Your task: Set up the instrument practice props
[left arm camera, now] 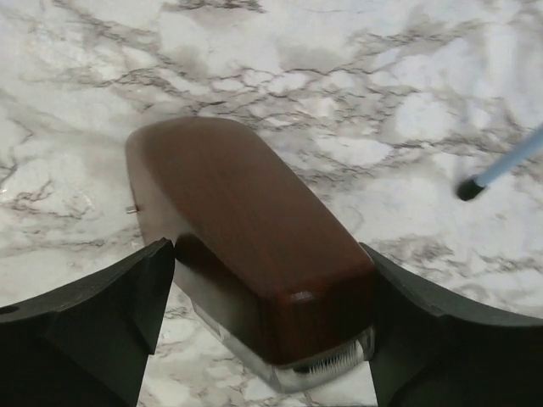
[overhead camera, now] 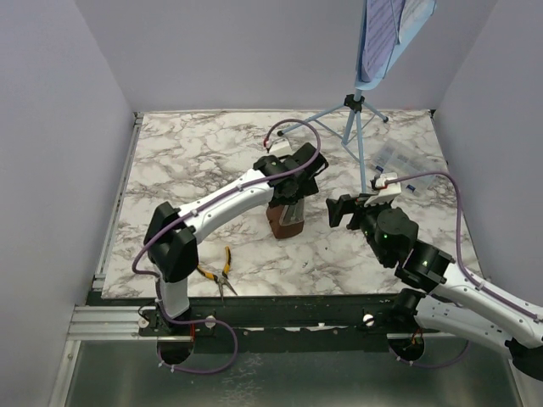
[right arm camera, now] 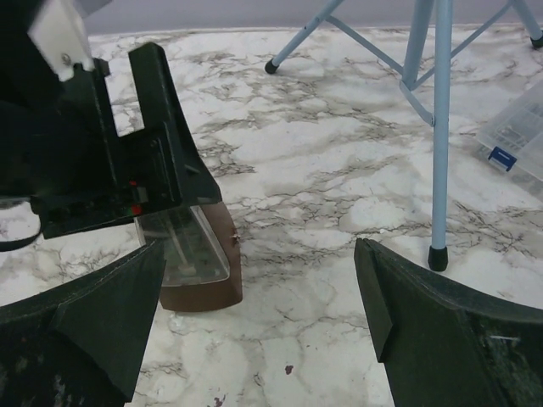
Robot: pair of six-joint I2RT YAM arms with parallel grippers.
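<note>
Print on the one pale printed sheet of music (overhead camera: 386, 30) showed only as fine lines, too small to read. The sheet lay against the desk of the single light blue perforated-desk tripod music stand (overhead camera: 349, 127), which stood on three legs at the back, right of the middle, of the white marble-patterned table (overhead camera: 195, 161). The blue label (right arm camera: 502, 158) on the one clear plastic box (overhead camera: 409, 165), just beside the stand's near leg, was also too small to read.

The one small brown pyramid metronome (left arm camera: 246, 229) stood upright near the middle of the table. The left gripper (left arm camera: 267, 248) straddled it, jaws wide, with a finger close against each side. Whether they pressed on it could not be told.

The right gripper (right arm camera: 259, 246) hung just right of the metronome, spread wide and empty. One pair of yellow-handled pliers (overhead camera: 217, 273) lay near the left arm's base.
</note>
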